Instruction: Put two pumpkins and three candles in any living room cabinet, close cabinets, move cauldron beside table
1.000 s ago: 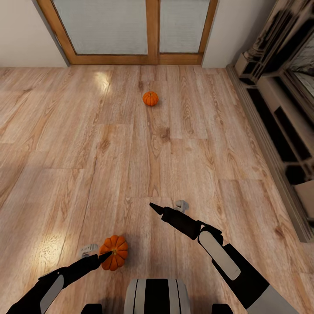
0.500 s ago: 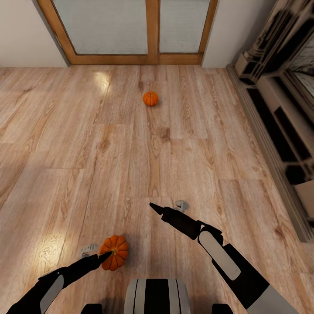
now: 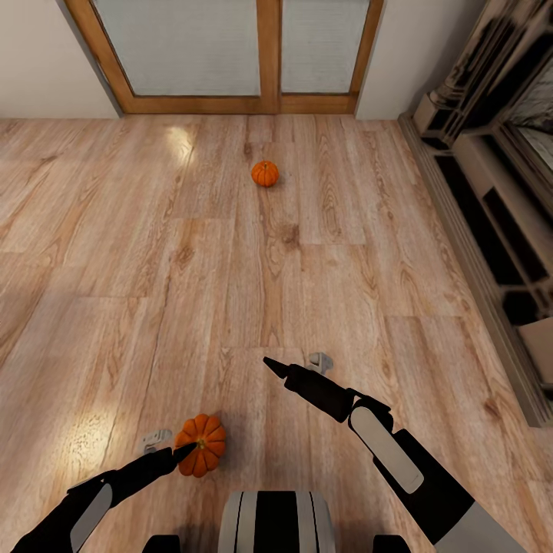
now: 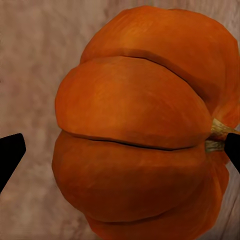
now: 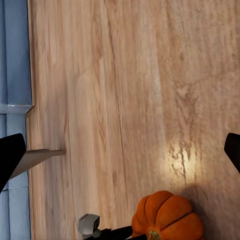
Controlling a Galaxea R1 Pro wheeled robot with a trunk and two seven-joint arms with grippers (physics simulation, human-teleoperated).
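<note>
One orange pumpkin (image 3: 203, 445) lies on the wooden floor just ahead of my base; the right wrist view catches it too (image 5: 167, 219). My left gripper (image 3: 183, 452) is low beside it and stands open, its dark fingertips (image 4: 11, 152) either side of the ribbed pumpkin (image 4: 140, 130), one tip close to the stem. A second pumpkin (image 3: 265, 173) rests farther off, near the doors. My right gripper (image 3: 269, 362) hangs open over bare floor, holding nothing (image 5: 120, 155). The candles, cabinet and cauldron are out of view.
An ornate grey-beige fireplace surround (image 3: 491, 192) runs along the right side. Wood-framed glass doors (image 3: 269, 54) close off the far wall. Something blue (image 5: 12, 50) borders the floor in the right wrist view. Open floor lies between the two pumpkins.
</note>
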